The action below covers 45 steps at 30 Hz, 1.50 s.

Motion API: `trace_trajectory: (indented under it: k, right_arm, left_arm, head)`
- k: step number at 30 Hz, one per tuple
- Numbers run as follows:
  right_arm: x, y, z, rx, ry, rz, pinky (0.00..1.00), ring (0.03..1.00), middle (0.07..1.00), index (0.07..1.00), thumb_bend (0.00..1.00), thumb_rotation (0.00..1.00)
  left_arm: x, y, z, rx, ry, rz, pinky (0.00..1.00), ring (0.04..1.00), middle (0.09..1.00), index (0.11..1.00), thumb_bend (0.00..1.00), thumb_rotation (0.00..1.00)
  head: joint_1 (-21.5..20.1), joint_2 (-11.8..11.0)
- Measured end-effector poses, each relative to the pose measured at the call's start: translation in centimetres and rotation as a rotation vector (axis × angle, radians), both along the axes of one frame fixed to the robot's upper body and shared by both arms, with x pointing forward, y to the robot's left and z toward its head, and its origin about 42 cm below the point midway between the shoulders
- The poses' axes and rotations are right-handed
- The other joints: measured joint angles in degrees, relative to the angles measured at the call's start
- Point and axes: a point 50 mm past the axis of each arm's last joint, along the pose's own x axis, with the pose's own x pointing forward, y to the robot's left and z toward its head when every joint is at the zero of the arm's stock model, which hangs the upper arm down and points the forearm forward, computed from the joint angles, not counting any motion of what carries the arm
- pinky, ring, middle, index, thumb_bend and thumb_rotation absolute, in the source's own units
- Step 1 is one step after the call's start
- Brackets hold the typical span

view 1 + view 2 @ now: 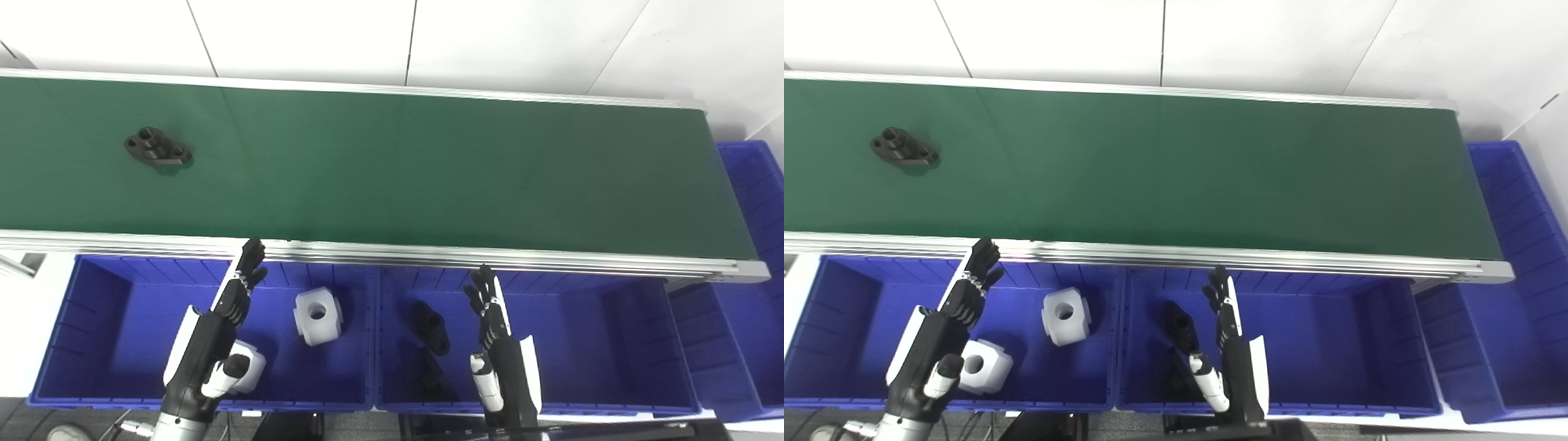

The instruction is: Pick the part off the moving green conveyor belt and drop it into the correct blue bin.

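A black flanged part (158, 147) with holes lies on the green conveyor belt (429, 171) at the far left. My left hand (229, 306) is open and empty over the left blue bin (92, 288), fingertips near the belt's front rail. My right hand (493, 324) is open and empty over the middle blue bin (612, 318). The left bin holds two white blocks (317, 315), one partly hidden behind my left hand. The middle bin holds black parts (430, 326).
A third blue bin (753, 294) stands at the right end of the belt. The belt's aluminium front rail (490, 257) runs just above the bins. White wall panels lie behind the belt.
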Motion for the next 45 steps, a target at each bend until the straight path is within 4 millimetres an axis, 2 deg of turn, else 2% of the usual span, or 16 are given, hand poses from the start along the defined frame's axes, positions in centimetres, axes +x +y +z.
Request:
trace_trajectory:
  k: [6, 10, 17, 19, 21, 24, 27, 31, 37, 41, 45]
  right_arm:
    - [0.0, 0.0, 0.1, 0.001, -0.003, -0.002, 0.96, 0.939, 0.967, 1.0, 0.88, 1.0]
    - [0.0, -0.2, 0.3, 0.028, -0.003, -0.018, 1.0, 0.993, 0.996, 1.0, 0.91, 1.0]
    - [-0.3, -2.6, 2.1, 0.021, -0.054, -0.071, 1.0, 0.975, 0.999, 1.0, 0.91, 1.0]
    - [-0.1, -3.1, 2.8, -0.008, -0.082, -0.064, 1.0, 0.962, 0.992, 1.0, 0.9, 1.0]
    - [0.2, -3.4, 3.4, -0.041, -0.112, -0.043, 0.99, 0.946, 0.979, 1.0, 0.91, 1.0]
    - [0.9, -3.5, 3.9, -0.06, -0.143, -0.004, 0.98, 0.941, 0.974, 1.0, 0.91, 1.0]
    - [1.6, -3.5, 3.9, -0.06, -0.161, 0.018, 0.99, 0.948, 0.979, 1.0, 0.9, 1.0]
    - [1.7, -3.3, 3.4, -0.042, -0.146, 0.033, 1.0, 0.952, 0.978, 1.0, 0.89, 1.0]
    - [1.5, -2.9, 2.4, -0.028, -0.106, 0.041, 1.0, 0.955, 0.976, 1.0, 0.91, 1.0]
    - [1.6, -2.8, 2.0, -0.018, -0.095, 0.042, 1.0, 0.958, 0.974, 1.0, 0.91, 1.0]
    - [1.6, -2.8, 1.6, -0.006, -0.083, 0.046, 1.0, 0.955, 0.977, 1.0, 0.92, 1.0]
  left_arm:
    - [0.0, -0.1, 0.0, 0.004, 0.0, -0.003, 0.97, 1.0, 1.0, 1.0, 0.93, 0.92]
    - [0.0, 0.1, 0.3, 0.001, -0.007, 0.005, 0.99, 1.0, 1.0, 1.0, 0.92, 0.91]
    - [-0.2, 2.3, 1.3, -0.081, -0.013, 0.127, 1.0, 1.0, 1.0, 1.0, 0.86, 0.87]
    - [-0.6, 2.6, 1.4, -0.09, -0.019, 0.149, 1.0, 1.0, 1.0, 1.0, 0.87, 0.9]
    - [-1.1, 2.5, 1.3, -0.103, -0.01, 0.158, 1.0, 1.0, 1.0, 1.0, 0.83, 0.9]
    - [-1.6, 2.5, 1.2, -0.108, 0.005, 0.166, 1.0, 1.0, 1.0, 1.0, 0.84, 0.91]
    - [-1.8, 2.4, 1.1, -0.111, 0.007, 0.173, 1.0, 1.0, 1.0, 1.0, 0.83, 0.89]
    - [-1.7, 1.9, 0.9, -0.122, 0.005, 0.183, 1.0, 1.0, 1.0, 1.0, 0.9, 0.87]
    - [-1.7, 1.5, 0.5, -0.088, 0.013, 0.178, 0.99, 1.0, 1.0, 1.0, 0.87, 0.89]
    - [-1.6, 0.4, 0.4, -0.097, 0.013, 0.168, 1.0, 1.0, 1.0, 1.0, 0.87, 0.87]
    - [-1.7, 0.4, 0.4, -0.099, 0.014, 0.169, 1.0, 1.0, 1.0, 1.0, 0.89, 0.86]
  head:
    - [0.79, 0.0]
    - [2.02, -0.09]
    - [3.6, -0.18]
    - [4.13, -0.18]
    - [4.48, -0.26]
    - [4.75, -0.44]
    - [5.27, -0.53]
    - [6.06, -0.44]
    - [7.11, -0.44]
    - [7.47, -0.35]
    - [7.56, -0.62]
